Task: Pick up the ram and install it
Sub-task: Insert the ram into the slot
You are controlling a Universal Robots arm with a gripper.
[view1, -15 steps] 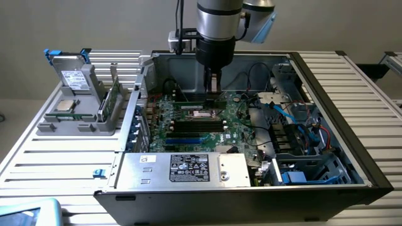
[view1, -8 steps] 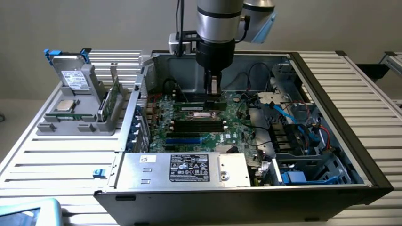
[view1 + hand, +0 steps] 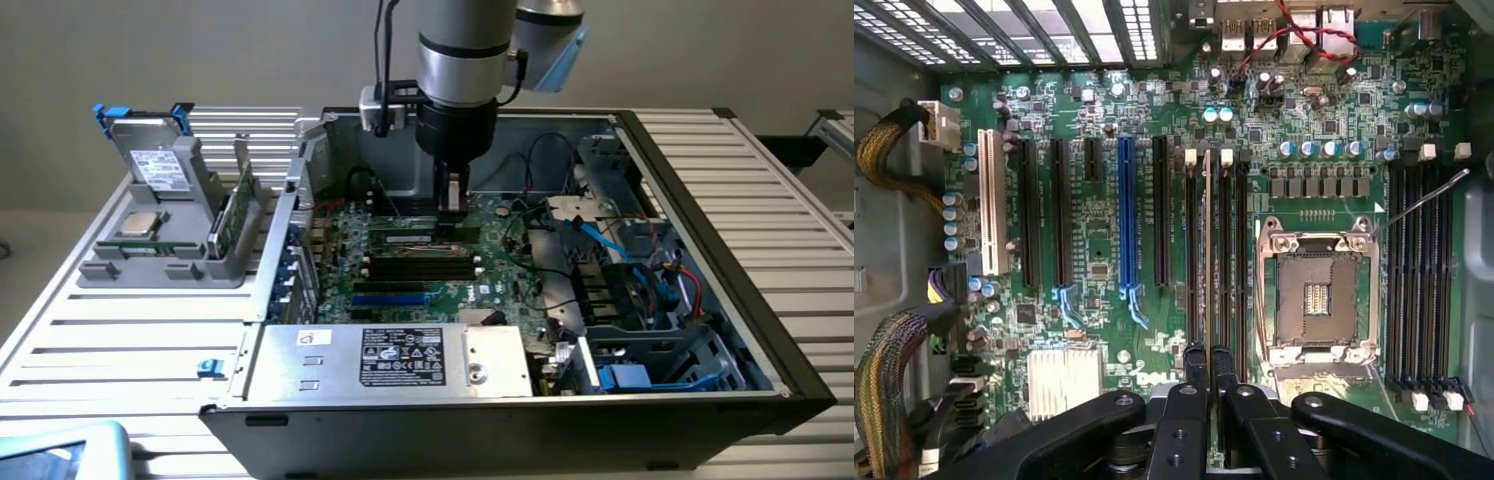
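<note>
End effector (image 3: 1209, 362) is a little above the motherboard (image 3: 1104, 270) now, clenched nearly all the way, and what sits pinched between my two fingertips (image 3: 1196, 360) is the ram (image 3: 1206, 250), seen edge-on as a thin pale line. So I read this as a grip on the ram's top edge, at the end of the stick nearest my wrist.

Here's the relation that matters: the ram runs straight away from me, its long axis in line with the black slots (image 3: 1225, 260) and parallel to them. It stands upright over the slot row, still clear of those slots. It is not seated yet. I'm holding one end, not the middle, so the rest of the stick stretches out ahead of my fingers.

Just beyond that row sits the open processor socket (image 3: 1319, 290), near but apart from the ram.

From the exterior view, I'm plunged vertically into the open case (image 3: 727, 215), with the stick lying along the slots toward that view's left. Further out on the table (image 3: 107, 330), well apart from me, the grey holder (image 3: 160, 268) carries the taller expansion card (image 3: 235, 215).
</note>
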